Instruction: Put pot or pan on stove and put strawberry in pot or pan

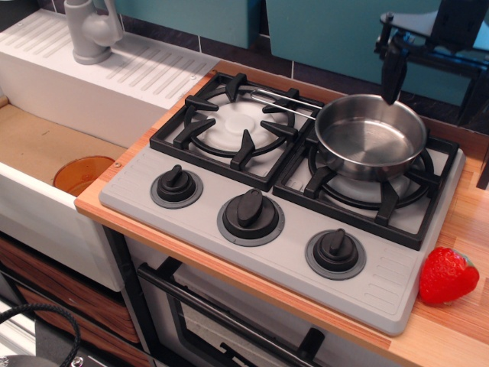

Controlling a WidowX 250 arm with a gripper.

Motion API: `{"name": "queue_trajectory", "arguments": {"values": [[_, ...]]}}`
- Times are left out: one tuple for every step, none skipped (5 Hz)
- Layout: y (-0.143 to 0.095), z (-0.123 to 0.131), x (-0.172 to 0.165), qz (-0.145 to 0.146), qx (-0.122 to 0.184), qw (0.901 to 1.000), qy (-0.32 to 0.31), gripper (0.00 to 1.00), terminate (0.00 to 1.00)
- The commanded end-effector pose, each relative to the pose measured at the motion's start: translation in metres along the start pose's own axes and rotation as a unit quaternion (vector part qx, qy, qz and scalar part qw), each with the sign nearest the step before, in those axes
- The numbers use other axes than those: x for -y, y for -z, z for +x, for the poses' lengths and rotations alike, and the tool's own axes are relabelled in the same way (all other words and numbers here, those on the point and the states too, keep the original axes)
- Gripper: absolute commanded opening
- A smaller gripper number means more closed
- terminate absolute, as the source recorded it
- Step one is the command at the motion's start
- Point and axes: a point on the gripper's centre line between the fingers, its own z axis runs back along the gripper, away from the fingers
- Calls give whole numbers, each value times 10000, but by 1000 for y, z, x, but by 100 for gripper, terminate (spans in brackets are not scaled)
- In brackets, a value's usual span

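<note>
The shiny steel pan (370, 139) sits upright on the right burner of the grey stove (229, 248), its thin wire handle (281, 98) reaching left over the left grate. The pan is empty inside. A red strawberry (447, 275) lies on the wooden counter just off the stove's front right corner. My gripper (432, 76) hangs open above the pan's back rim at the top right, with nothing held; one dark finger (393, 70) points down above the rim without touching it. Its upper part is cut off by the frame.
A white ribbed sink unit (114, 84) with a grey tap (90, 30) stands at the back left. An orange round disc (82, 174) lies in the basin to the left. Three black knobs (250, 214) line the stove's front. The wooden counter edge (458, 336) runs along the front right.
</note>
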Motion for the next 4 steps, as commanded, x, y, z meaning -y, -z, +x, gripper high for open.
{"name": "queue_trajectory", "arguments": {"values": [[-34,11,0,-192,433,9989,-51,100,0],[-34,11,0,-192,433,9989,-51,100,0],[-21,-21,8,-153,507,9985,-153,100,0],[-25,-54,25,-7,613,9976,-310,100,0]]}}
